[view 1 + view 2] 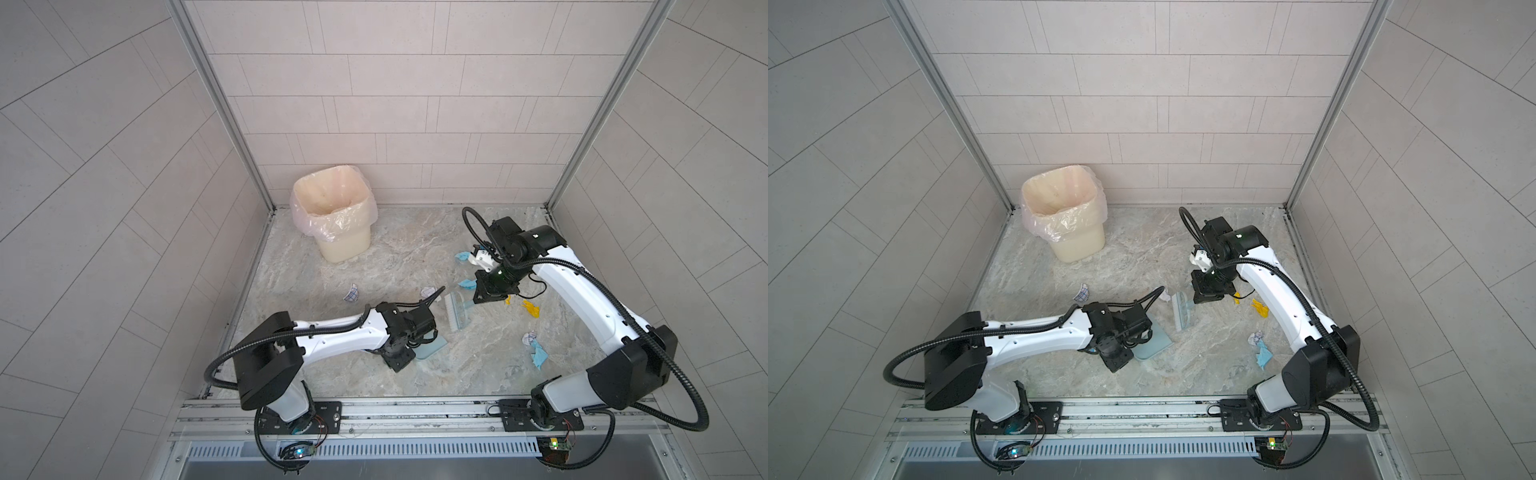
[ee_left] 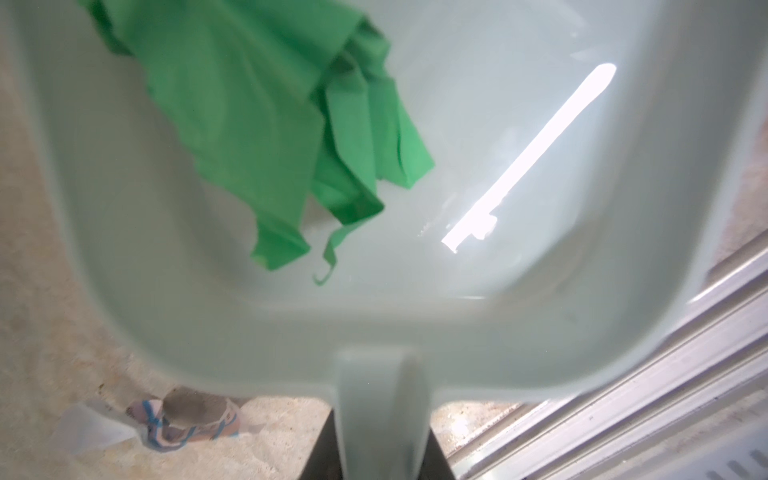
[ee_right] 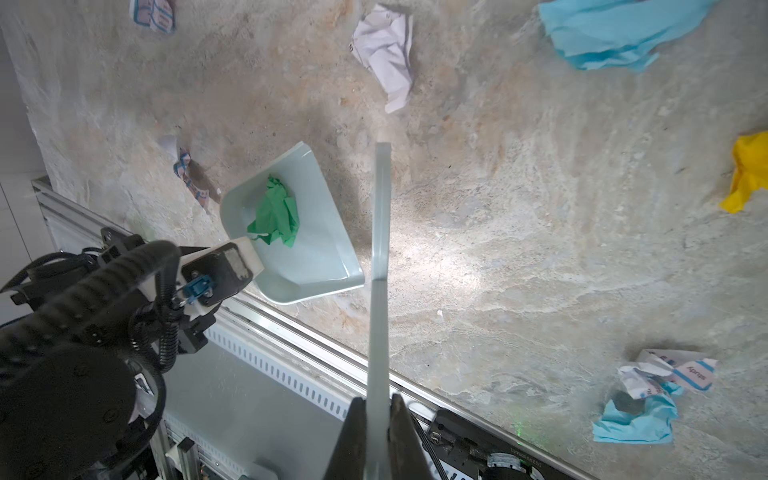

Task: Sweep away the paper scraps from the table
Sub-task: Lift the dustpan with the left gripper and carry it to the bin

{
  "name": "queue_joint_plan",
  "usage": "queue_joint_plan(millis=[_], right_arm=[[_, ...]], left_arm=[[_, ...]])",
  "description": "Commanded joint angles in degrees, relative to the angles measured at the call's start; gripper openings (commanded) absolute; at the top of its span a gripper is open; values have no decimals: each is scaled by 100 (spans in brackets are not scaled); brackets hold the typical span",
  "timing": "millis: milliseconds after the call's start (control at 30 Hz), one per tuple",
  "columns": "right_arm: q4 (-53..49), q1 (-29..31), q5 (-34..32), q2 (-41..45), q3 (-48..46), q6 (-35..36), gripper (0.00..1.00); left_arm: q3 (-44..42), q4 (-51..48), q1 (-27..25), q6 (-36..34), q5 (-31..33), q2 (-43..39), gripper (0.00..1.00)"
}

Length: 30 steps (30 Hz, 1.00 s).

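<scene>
Your left fingers (image 2: pixel 328 457) are closed on the handle of the dustpan (image 3: pixel 328 257). The pan is near the front edge of the surface (image 1: pixel 395 257) and has one green scrap (image 3: pixel 276 216) inside. Your right fingers (image 3: pixel 395 432) are clamped tight on the handle of the brush (image 1: pixel 457 311), which is near the pan's open edge and not touching it.

The other scraps lie loose on the surface: blue (image 3: pixel 615 33), white (image 3: pixel 386 50), yellow (image 3: pixel 748 174), a white-and-blue clump (image 3: pixel 648 399), and a grid-printed one (image 3: pixel 191 178) beside the pan. A lined bin (image 1: pixel 345 245) stands in the far left corner.
</scene>
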<state>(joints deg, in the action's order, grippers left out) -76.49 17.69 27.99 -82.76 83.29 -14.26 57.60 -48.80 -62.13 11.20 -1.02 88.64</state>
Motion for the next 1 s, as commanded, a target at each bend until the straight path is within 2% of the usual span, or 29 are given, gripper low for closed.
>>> queue_joint_plan(millis=[0, 233, 400, 767, 867, 967], right_arm=[[-17, -236, -13, 259, -12, -103, 0], [167, -440, 132, 476, -294, -138, 0], [325, -460, 256, 507, -514, -140, 0], [345, -460, 420, 415, -403, -29, 0], [285, -460, 416, 427, -375, 19, 0], [275, -469, 413, 434, -392, 38, 0]], left_arm=[[27, -428, 8, 323, 305, -446, 0], [469, -1209, 21, 1052, 928, -1055, 0], [1099, -2113, 244, 1252, 1323, -1164, 0], [2529, -3095, 1631, 841, 1255, -1575, 0], [3130, -3418, 2149, 694, 1131, -1416, 0], [3803, -3794, 2452, 568, 1219, -1138, 0]])
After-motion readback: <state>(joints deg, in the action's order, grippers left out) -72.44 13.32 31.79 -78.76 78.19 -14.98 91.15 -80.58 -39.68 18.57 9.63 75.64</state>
